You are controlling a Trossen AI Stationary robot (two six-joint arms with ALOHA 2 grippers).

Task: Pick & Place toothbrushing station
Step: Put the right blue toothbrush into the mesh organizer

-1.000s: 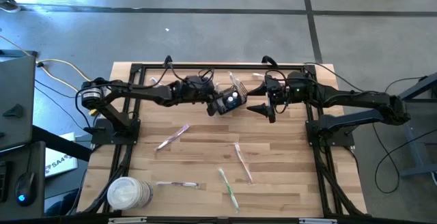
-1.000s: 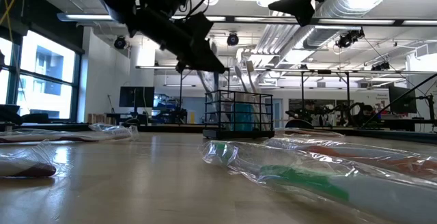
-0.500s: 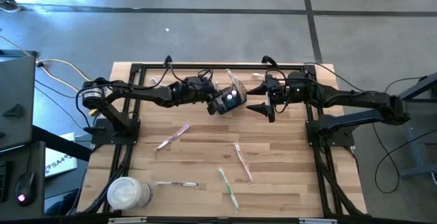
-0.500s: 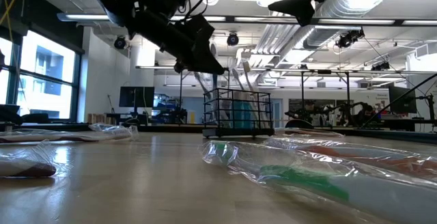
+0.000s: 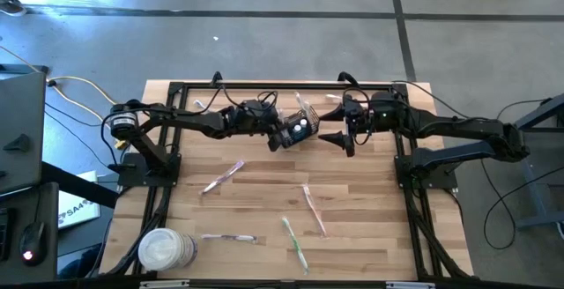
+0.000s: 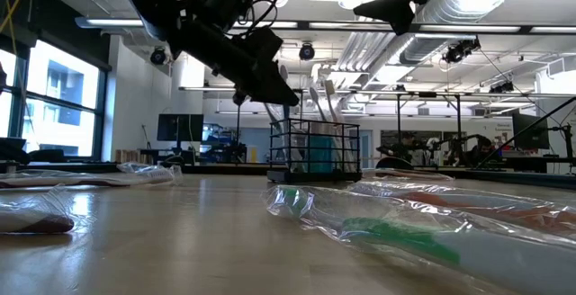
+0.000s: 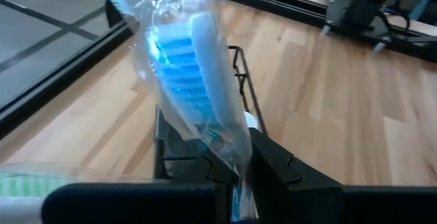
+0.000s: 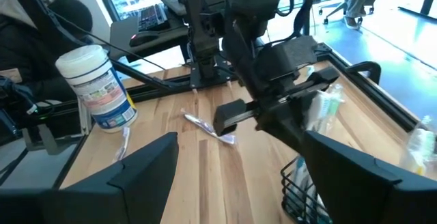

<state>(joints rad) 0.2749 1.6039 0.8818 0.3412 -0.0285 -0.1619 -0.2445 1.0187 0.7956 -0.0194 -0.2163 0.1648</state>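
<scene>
The toothbrushing station (image 5: 302,120), a small black wire basket, stands near the table's far edge with wrapped toothbrushes upright in it (image 6: 315,149). My left gripper (image 5: 284,137) hangs just left of the basket and above its rim (image 6: 286,95). It is shut on a blue toothbrush in a clear wrapper (image 7: 184,67). My right gripper (image 5: 339,137) stands open, higher up and to the right of the basket, with nothing between its fingers (image 8: 239,183). My left gripper (image 7: 235,173) pinches the wrapped toothbrush between its two fingers, on the handle just below the bristle head (image 7: 229,142). The fingers slant down from the table's left. The head stands tilted above them, over the basket's edge (image 7: 242,80); the fingers hide its lower end.
Several wrapped toothbrushes lie loose on the wood: one (image 5: 222,176) left of centre, one (image 5: 313,208) right of centre, two near the front (image 5: 295,243) (image 5: 229,237). A round white tub (image 5: 166,250) sits at the front left corner.
</scene>
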